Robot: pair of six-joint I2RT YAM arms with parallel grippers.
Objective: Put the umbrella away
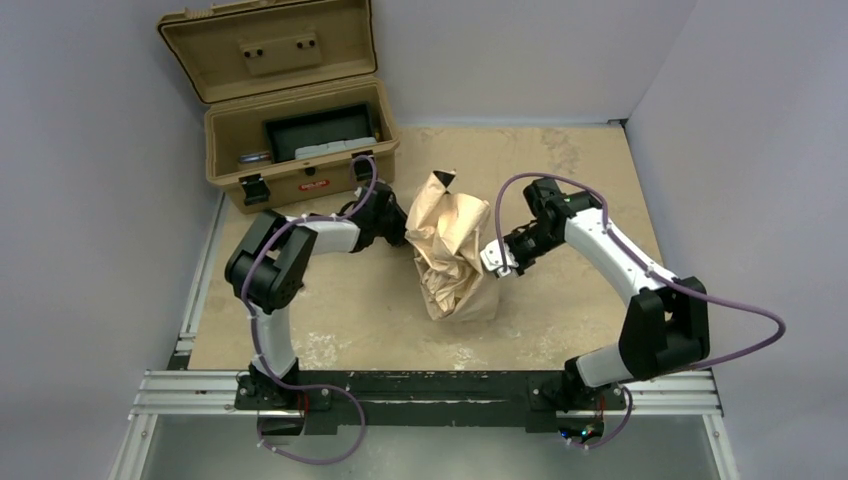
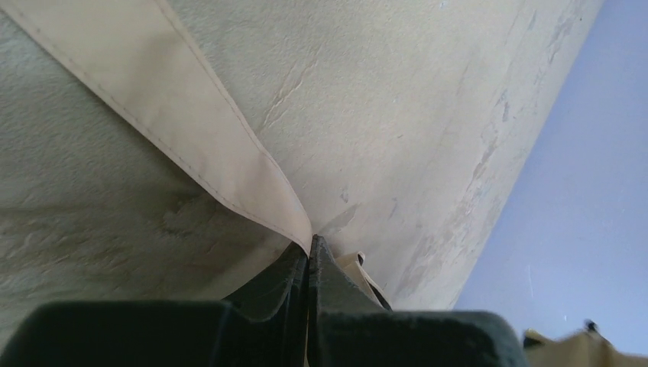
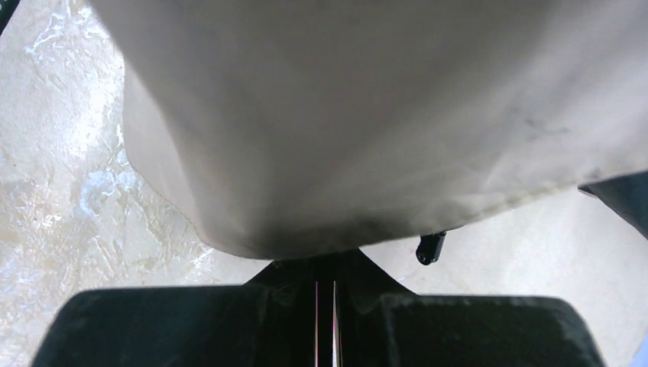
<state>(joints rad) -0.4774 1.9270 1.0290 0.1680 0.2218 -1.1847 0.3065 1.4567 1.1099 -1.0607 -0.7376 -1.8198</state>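
From above we see the umbrella [image 1: 455,250] crumpled mid-table, with the left gripper [image 1: 400,232] at its 9 o'clock and the right gripper [image 1: 497,260] at its 3. Only the wrist views show both clenched on its fabric. The open case [image 1: 300,150] sits at 11 o'clock, and bare table [image 1: 330,310] spreads toward 7.

A lab bench (bare walls [image 1: 90,200], aluminium rail [image 1: 200,385]).
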